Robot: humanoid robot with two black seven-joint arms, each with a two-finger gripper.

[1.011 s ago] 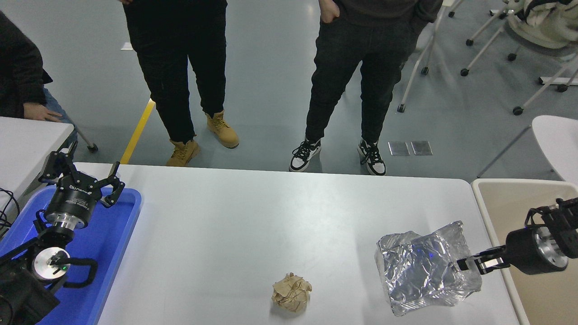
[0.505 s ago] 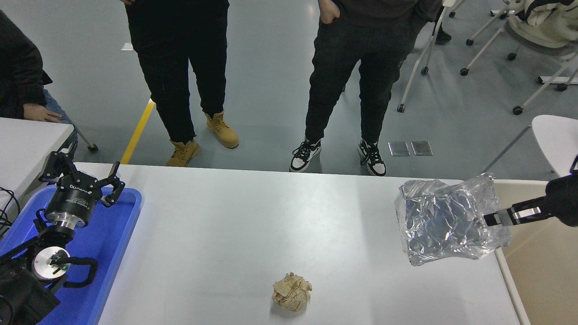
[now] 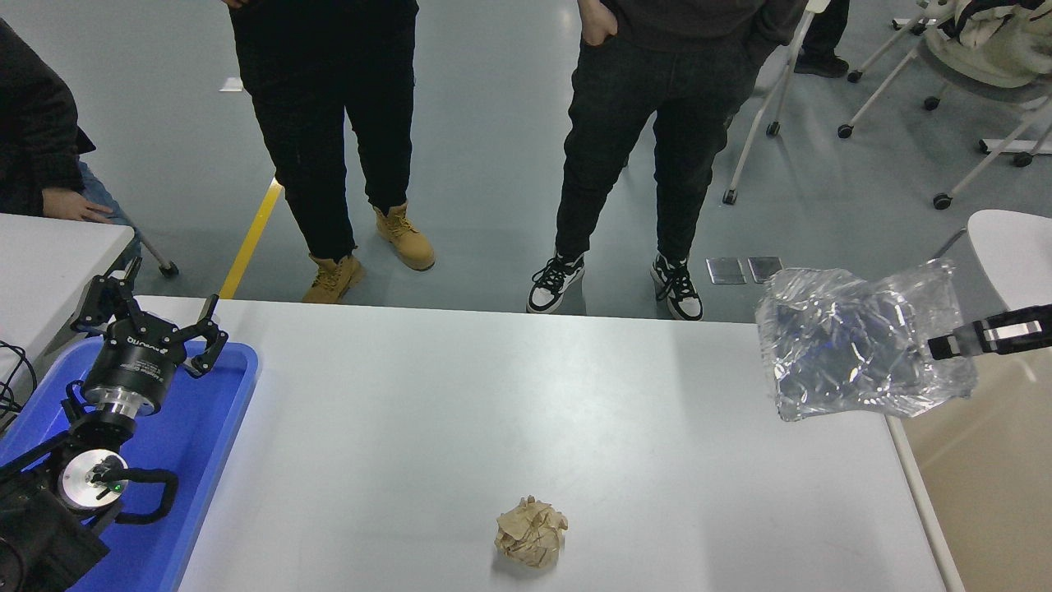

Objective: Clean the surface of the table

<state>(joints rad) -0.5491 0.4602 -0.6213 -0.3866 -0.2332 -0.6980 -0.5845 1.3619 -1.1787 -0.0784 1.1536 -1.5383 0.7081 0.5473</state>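
The table surface (image 3: 460,411) is a wide glossy white top. A crumpled brown paper ball (image 3: 531,532) lies on it near the front edge. My right gripper (image 3: 945,345) comes in from the right edge, shut on a crumpled sheet of aluminium foil (image 3: 855,345). The foil hangs in the air above the table's far right corner. My left gripper (image 3: 152,325) stands open at the lower left, parked over the blue tray (image 3: 205,460).
A beige bin (image 3: 986,493) stands right of the table. Two people stand at the far side, legs and shoes showing. A third person's hand rests on a smaller white table (image 3: 49,255) at the left. Wheeled chairs fill the top right.
My right gripper has lifted the aluminium foil off the table and carried it up and to the right, toward the table's right edge. The left arm has not moved.
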